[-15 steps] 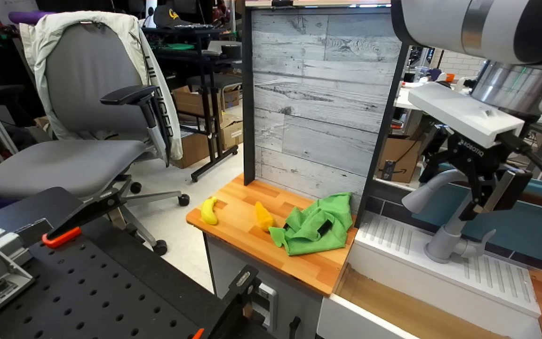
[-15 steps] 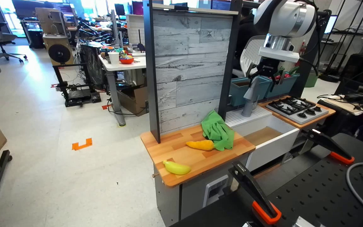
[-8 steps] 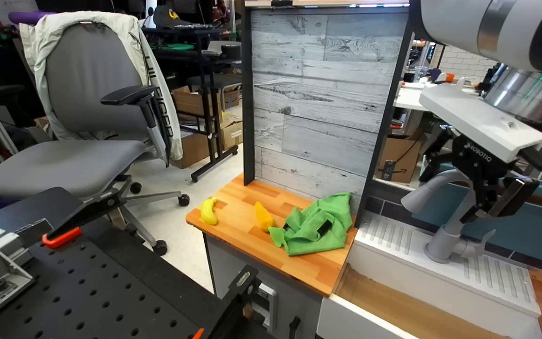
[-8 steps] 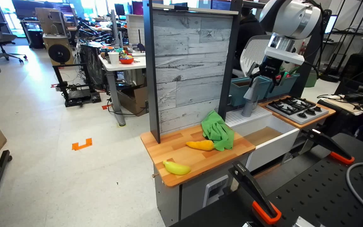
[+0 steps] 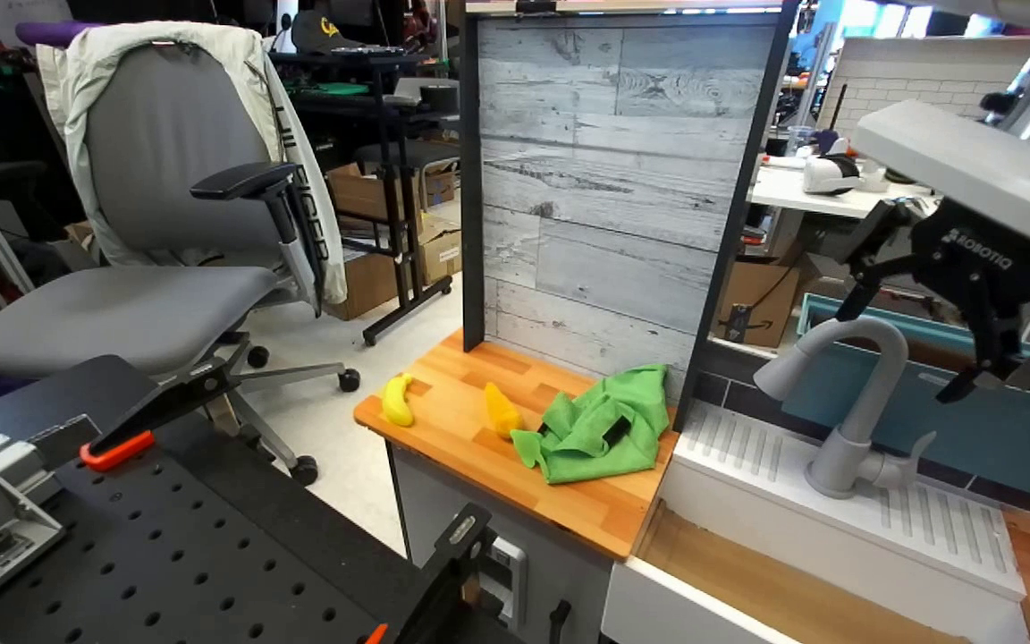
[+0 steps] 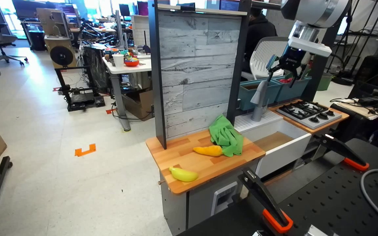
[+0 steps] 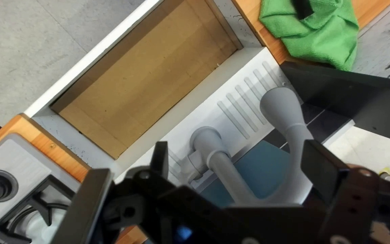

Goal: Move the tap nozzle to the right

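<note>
The tap nozzle [image 5: 874, 394] is a light grey gooseneck tube rising from an upright base on the white ridged sink ledge. Its spout end points left in both exterior views, and it also shows here [image 6: 258, 105]. My gripper [image 5: 901, 351] is open and empty at the height of the arch, with one finger close to the arch top. It also shows in an exterior view [image 6: 281, 82]. In the wrist view the spread fingers [image 7: 236, 152] lie on either side of the tap nozzle [image 7: 228, 173]. The arch top is hidden behind the gripper body there; contact is unclear.
A teal planter box [image 5: 935, 411] stands behind the tap. The open sink drawer [image 7: 154, 78] lies in front. A green cloth [image 5: 609, 429], a carrot [image 6: 208, 150] and a banana [image 6: 184, 174] lie on the wooden counter [image 6: 179, 160]. A stove [image 6: 310, 113] is beside the sink.
My gripper has moved up and to the right in both exterior views, uncovering the tap tube it was in front of. The spout end has shifted very slightly left.
</note>
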### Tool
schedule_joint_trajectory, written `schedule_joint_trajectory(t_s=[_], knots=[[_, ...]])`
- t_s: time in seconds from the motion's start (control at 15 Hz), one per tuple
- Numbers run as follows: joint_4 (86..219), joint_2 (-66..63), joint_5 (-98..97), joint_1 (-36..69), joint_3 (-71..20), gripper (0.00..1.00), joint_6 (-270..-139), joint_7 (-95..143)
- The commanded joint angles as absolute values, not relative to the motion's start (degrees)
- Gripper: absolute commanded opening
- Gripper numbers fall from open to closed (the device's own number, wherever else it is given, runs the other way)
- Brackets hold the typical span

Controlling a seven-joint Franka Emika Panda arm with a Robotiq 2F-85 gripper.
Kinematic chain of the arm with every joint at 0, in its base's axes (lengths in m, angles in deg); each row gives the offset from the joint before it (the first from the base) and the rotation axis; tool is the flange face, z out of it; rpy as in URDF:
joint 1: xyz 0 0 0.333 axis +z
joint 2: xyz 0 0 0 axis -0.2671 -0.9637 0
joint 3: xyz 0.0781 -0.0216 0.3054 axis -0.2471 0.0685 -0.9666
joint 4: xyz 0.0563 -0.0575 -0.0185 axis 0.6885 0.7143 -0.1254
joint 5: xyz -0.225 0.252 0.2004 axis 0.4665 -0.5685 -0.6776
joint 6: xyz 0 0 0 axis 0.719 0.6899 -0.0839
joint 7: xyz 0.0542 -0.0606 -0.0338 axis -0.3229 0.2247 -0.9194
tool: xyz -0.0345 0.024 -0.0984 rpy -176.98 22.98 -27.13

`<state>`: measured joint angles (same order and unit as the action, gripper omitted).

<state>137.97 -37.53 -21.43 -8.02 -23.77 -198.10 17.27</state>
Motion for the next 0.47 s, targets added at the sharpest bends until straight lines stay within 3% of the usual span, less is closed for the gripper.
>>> schedule_joint_trajectory(t_s=[0.0, 0.4], knots=[[146.47, -29.77, -21.90, -10.26, -24.99, 1.00, -198.79, 11.69], [146.90, -28.70, -21.39, -10.50, -24.02, 1.00, -197.87, 9.87]])
